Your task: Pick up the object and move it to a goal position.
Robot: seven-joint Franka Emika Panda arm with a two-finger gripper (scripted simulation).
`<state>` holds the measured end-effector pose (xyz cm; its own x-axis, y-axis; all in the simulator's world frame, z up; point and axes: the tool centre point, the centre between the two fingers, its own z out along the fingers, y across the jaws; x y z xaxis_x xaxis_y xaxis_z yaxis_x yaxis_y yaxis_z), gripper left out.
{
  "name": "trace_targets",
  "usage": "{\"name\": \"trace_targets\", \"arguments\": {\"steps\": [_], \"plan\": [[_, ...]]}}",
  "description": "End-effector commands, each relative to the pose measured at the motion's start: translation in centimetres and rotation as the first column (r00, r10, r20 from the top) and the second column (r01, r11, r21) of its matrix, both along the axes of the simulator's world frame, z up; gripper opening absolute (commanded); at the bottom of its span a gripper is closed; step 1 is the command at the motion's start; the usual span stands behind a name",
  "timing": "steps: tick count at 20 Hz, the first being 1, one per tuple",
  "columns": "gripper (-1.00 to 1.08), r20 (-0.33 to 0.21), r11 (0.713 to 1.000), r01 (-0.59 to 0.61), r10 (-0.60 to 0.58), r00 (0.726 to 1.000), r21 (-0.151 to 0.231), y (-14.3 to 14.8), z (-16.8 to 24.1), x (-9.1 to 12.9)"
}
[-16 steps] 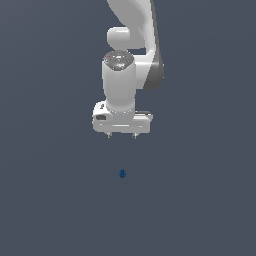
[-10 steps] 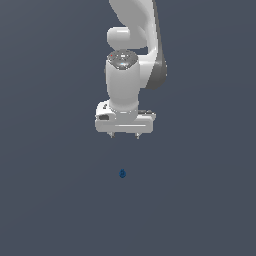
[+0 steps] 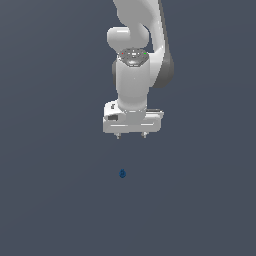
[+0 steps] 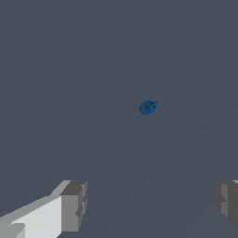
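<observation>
The white arm comes down from the top of the exterior view and ends in a broad white claw that points straight down, its two short fingertips showing as small pegs under the flat body. The claw stands wide, with a clear gap between the two tips and nothing held between them. Below it, on the plain dark grey desk, lies the object, a tiny dark blue roundish lump (far smaller than the claw itself). In the exterior view the lump sits a little toward the exterior view's left of the midpoint between the fingertips, closer to being under the tip on that side, and it is well apart from both tips, with bare desk showing between them. The wrist view shows the same scene from above: the blue object rests alone on the grey desk, and the two grey finger pads stand far apart at the edge of the picture, one backed by a white link, neither touching the lump.
</observation>
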<state>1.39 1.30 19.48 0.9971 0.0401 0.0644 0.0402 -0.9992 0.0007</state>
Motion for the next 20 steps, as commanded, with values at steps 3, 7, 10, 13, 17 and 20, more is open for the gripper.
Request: {"name": "trace_targets", "arguments": {"steps": [3,7,10,13,17,20], "plan": [[1.00,-0.003,1.000,-0.008,0.008,1.000,-0.001,-0.2,-0.4,0.5],[1.00,-0.010,1.000,-0.023,0.023,1.000,-0.002,-0.5,-1.3,1.5],[1.00,-0.016,0.999,-0.039,0.039,0.999,-0.003,-0.8,-2.2,2.5],[1.00,-0.024,0.998,-0.058,0.058,0.998,-0.004,-1.3,-3.4,3.6],[1.00,-0.037,0.996,-0.090,0.089,0.995,-0.005,-2.1,-5.4,5.4],[1.00,-0.046,0.994,-0.110,0.110,0.993,-0.004,-2.6,-6.9,6.4]]}}
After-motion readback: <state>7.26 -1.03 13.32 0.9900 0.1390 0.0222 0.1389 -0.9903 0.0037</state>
